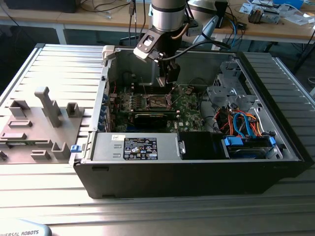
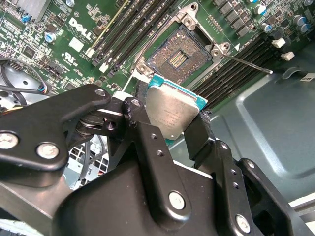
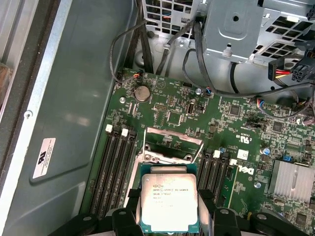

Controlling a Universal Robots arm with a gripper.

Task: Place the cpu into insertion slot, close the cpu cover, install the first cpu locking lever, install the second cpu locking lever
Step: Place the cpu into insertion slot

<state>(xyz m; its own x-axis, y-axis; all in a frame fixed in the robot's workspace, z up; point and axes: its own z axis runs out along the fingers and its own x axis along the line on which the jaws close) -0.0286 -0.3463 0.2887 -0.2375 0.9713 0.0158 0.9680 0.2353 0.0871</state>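
An open computer case [image 1: 197, 172] is seen lying on its side; a green motherboard [image 1: 189, 105], a labelled power supply [image 1: 138, 147] and a cable bundle [image 1: 246, 123] are housed in it. The insertion slot [image 2: 178, 58] is left bare, and the cpu cover [image 3: 173, 133] is raised. The cpu [image 2: 172, 115] is clamped by two opposite edges between the fingers of the gripper [image 2: 170, 117], above the board and near the slot, not seated. Its metal top is turned away from the board, and its slightly longer sides run along the fingers. Dark print is carried on that top. A white sticker [image 3: 43, 157] is fixed to the case wall.
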